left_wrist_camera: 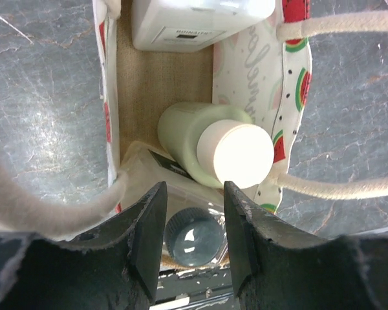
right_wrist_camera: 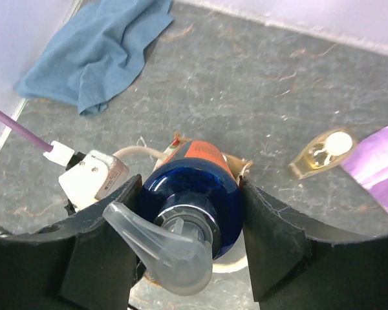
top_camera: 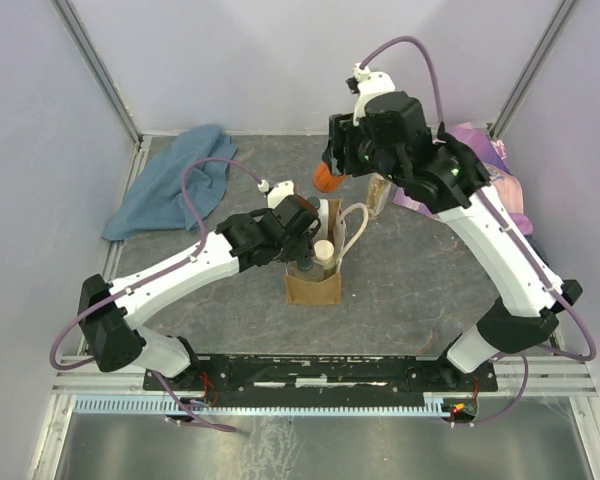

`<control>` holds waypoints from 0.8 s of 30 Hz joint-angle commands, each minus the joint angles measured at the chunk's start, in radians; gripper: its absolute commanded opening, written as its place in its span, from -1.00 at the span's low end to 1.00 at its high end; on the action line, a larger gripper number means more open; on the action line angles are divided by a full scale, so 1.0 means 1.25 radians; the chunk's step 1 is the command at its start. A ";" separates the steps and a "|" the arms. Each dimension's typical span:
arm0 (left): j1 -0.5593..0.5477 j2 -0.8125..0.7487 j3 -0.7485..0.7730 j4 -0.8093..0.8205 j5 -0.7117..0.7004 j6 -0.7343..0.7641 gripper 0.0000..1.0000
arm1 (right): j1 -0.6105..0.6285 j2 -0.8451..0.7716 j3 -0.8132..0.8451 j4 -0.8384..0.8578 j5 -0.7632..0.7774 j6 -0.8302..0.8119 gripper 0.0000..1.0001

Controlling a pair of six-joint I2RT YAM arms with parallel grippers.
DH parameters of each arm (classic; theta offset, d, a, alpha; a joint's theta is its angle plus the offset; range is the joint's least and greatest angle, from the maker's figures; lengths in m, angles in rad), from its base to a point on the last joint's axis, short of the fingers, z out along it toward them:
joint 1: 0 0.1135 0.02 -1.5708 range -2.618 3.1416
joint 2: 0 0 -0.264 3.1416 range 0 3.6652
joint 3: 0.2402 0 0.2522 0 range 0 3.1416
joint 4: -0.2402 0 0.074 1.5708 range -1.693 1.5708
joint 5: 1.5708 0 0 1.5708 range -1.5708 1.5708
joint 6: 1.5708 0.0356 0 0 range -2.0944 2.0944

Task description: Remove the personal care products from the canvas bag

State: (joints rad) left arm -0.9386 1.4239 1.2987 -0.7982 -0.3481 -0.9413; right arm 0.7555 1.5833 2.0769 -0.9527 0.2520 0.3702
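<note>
The tan canvas bag (top_camera: 313,285) stands mid-table with cream handles. My left gripper (top_camera: 305,240) hovers over its mouth, open. In the left wrist view the gripper (left_wrist_camera: 193,223) has its jaws either side of a dark-lidded jar (left_wrist_camera: 194,237) lower down in the bag (left_wrist_camera: 149,90), not touching it. Beside the jar are a pale green cream-capped bottle (left_wrist_camera: 242,153) and a white rectangular bottle (left_wrist_camera: 200,22). My right gripper (top_camera: 338,165) is shut on the orange bottle (top_camera: 327,178) with a blue cap and clear pump (right_wrist_camera: 200,194), held above the bag's far side.
A small amber bottle with a cream cap (top_camera: 380,195) stands on the table right of the bag; it also shows in the right wrist view (right_wrist_camera: 323,152). A blue cloth (top_camera: 170,180) lies at back left, a pink-purple cloth (top_camera: 490,165) at back right.
</note>
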 commanded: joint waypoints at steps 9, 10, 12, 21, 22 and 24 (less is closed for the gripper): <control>-0.004 0.097 0.039 0.016 -0.036 0.008 -0.04 | -0.085 -0.040 0.100 -0.097 0.164 -0.046 -0.04; -0.004 0.104 0.042 0.015 -0.031 0.011 -0.04 | -0.106 -0.048 0.085 -0.097 0.155 -0.043 -0.03; -0.004 0.117 0.046 0.006 -0.030 0.013 -0.04 | -0.147 -0.065 0.047 -0.091 0.135 -0.040 -0.03; -0.007 0.127 0.054 0.033 -0.008 0.043 0.10 | -0.248 -0.111 -0.140 -0.034 0.095 -0.039 -0.05; -0.007 0.125 0.051 0.044 0.003 0.049 0.16 | -0.253 -0.110 -0.159 -0.026 0.095 -0.039 -0.05; -0.007 0.127 0.049 0.058 0.026 0.058 0.22 | -0.265 -0.106 -0.190 -0.012 0.085 -0.037 -0.06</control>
State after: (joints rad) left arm -0.9401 1.5646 1.3605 -0.7441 -0.3614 -0.9264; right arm 0.4442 1.4872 1.8778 -1.1030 0.3775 0.3244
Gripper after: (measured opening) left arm 0.585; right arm 0.648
